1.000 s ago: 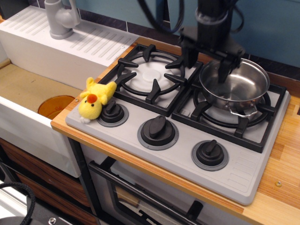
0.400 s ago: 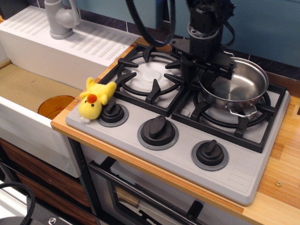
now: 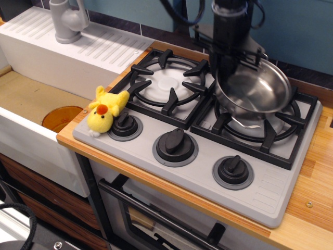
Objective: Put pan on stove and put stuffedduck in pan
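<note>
Observation.image looks down on a wooden counter (image 3: 312,208) with a grey plastic toy stove (image 3: 270,192) on top. Closest to us are three round black knobs (image 3: 176,146) in a row. They look hard and smooth.

At the left knob lies the small yellow plush duck with an orange beak (image 3: 105,112). It looks soft and fuzzy. It leans against the knob at the stove's left edge, well apart from the pan. Nobody has picked it up yet.

Farther back are two black burner grates (image 3: 169,80) over white discs. The left one has nothing on it.

On the right one is the round shiny steel pan with straight sides (image 3: 255,91). A moment ago it sat flat on the grate. Now it is tipped, with its left side higher, and it has slid a little to the left. The black robot hand (image 3: 227,58) is at the pan's left rim and seems to be grasping it, though I cannot see the fingers well enough to be sure. So the pan seems to be getting lifted or moved again, and the first job does not look finished.

Far to the left are a white sink (image 3: 47,52) with a grey tap (image 3: 67,21), and a blue wall (image 3: 296,26) at the back.
</note>
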`<state>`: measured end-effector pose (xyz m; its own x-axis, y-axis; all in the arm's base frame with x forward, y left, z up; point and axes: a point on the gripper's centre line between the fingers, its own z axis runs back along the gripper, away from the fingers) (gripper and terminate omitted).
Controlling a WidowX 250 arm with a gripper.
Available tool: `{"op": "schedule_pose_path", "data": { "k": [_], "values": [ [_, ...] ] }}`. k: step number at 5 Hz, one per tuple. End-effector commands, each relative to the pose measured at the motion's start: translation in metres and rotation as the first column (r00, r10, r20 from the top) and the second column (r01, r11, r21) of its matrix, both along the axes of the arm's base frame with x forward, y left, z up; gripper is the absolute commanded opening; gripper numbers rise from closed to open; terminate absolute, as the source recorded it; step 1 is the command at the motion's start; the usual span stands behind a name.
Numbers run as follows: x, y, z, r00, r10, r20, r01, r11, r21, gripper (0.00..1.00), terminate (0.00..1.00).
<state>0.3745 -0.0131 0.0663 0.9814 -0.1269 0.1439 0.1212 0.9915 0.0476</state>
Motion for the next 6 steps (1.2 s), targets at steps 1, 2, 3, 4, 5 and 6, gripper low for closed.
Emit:
{"op": "schedule_pose_path", "data": {
  "k": [1,2,3,4,5,6],
  "values": [
    [0.007,0.004,0.059,1.000,-0.007,0.014,0.007,1.000,0.029,0.00,0.00],
    [-0.006,0.006,0.086,1.000,0.017,-0.018,-0.016,0.997,0.070,0.00,0.00],
    [-0.015,0.016,0.108,0.999,0.028,-0.036,-0.024,0.993,0.116,0.00,0.00],
    [-0.017,0.032,0.114,0.999,0.029,-0.032,-0.025,0.990,0.139,0.00,0.00],
    [-0.015,0.054,0.114,0.999,0.010,-0.031,-0.006,0.990,0.141,0.00,0.00],
    [-0.012,0.071,0.105,1.000,0.003,-0.013,-0.001,0.990,0.138,0.00,0.00]
  ]
}}
